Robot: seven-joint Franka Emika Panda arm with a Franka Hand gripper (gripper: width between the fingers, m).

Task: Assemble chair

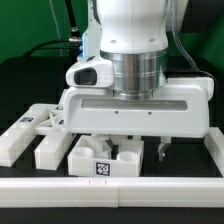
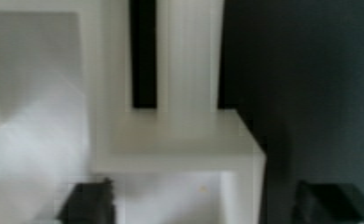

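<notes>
Exterior view: shows the claw (image 1: 138,150) hanging low over the chair parts (image 1: 52,152), loose and white on the black bench (image 1: 20,105). Puts a tagged block (image 1: 100,168) right beneath the claw, with two long blocks (image 1: 22,135) lying near it towards the exterior view's left. Shows a plain white rail (image 1: 110,192) running along the front, nearer the camera than the parts.

Wrist view: looks down on the claw (image 2: 205,205) partly open, dark fingertips (image 2: 90,205) standing either side of a white block (image 2: 179,170). Finds one fingertip at the block's edge, the other clear of it across a dark gap. Grips nothing. Cannot tell whether this is the tagged block.
</notes>
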